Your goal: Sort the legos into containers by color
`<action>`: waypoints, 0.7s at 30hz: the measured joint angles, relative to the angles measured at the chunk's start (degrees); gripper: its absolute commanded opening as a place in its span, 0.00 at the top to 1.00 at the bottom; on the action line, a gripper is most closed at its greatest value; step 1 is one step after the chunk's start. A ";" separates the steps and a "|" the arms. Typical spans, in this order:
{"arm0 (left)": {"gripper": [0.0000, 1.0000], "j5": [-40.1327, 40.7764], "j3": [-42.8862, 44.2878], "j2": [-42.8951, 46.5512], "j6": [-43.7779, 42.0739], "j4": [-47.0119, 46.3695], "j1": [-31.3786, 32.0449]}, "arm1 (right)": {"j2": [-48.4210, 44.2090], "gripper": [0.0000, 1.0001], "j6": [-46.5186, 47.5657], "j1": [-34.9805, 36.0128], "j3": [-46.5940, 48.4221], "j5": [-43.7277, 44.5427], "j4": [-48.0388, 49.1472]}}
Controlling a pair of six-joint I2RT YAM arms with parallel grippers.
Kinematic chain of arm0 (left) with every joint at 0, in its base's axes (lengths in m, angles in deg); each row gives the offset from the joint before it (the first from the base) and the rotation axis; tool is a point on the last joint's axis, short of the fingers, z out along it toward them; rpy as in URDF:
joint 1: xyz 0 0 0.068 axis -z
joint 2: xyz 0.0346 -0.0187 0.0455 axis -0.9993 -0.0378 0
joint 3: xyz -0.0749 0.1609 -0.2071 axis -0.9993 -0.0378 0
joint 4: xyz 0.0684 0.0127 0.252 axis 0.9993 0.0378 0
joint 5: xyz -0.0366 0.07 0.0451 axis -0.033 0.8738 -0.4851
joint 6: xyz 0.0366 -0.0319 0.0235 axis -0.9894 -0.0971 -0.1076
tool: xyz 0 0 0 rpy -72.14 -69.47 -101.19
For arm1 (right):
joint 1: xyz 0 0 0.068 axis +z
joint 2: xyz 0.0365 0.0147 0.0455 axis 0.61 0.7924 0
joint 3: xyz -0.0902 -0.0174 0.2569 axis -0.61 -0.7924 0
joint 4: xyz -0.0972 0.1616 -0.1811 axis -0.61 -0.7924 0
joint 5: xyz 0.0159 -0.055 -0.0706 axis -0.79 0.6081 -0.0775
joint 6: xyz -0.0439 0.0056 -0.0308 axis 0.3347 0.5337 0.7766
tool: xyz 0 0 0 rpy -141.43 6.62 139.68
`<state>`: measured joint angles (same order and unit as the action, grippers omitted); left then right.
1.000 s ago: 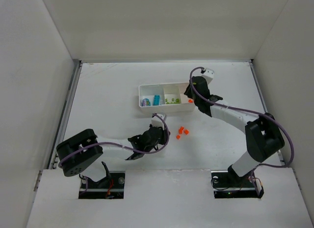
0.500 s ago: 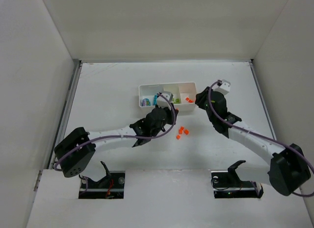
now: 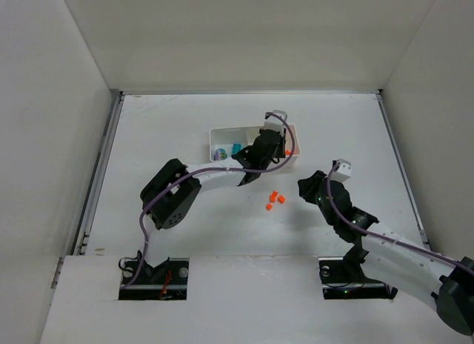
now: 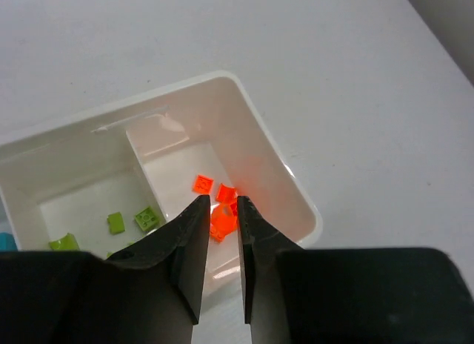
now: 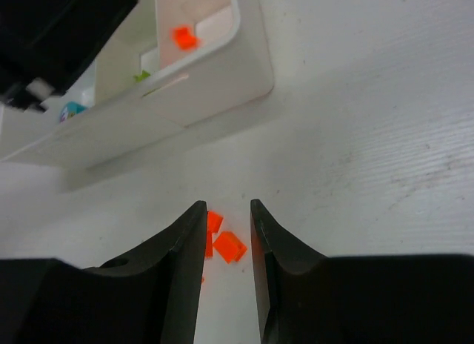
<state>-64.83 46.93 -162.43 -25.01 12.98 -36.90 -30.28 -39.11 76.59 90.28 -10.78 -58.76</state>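
The white tray (image 3: 222, 129) has three compartments. Blue bricks (image 3: 235, 147) lie in the left one, green bricks (image 4: 141, 218) in the middle, and orange bricks (image 4: 202, 184) in the right one. My left gripper (image 3: 278, 140) hangs over the right compartment (image 4: 296, 188), its jaws (image 4: 222, 202) slightly open and empty. Four loose orange bricks (image 3: 275, 201) lie on the table in front of the tray. My right gripper (image 3: 301, 188) is open and empty just right of them. In its wrist view (image 5: 228, 204) these bricks (image 5: 229, 245) show between the fingers.
White walls enclose the table on three sides. In the right wrist view the tray (image 5: 222, 77) stands beyond the loose bricks, with the left gripper's black body (image 5: 59, 32) above it. The left arm lies across the front of the tray.
My left gripper moved from the table in front of the tray up over the right compartment. My right gripper drew back from the tray to beside the loose orange bricks.
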 measured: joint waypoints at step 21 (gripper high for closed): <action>0.59 1.01 -24.44 21.51 1.55 0.81 3.96 | 23.04 0.50 1.03 11.98 5.79 0.22 -1.66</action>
<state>-63.82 22.49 -140.92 -23.46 13.79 -32.94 -7.25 -38.08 88.57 96.07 -10.56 -60.42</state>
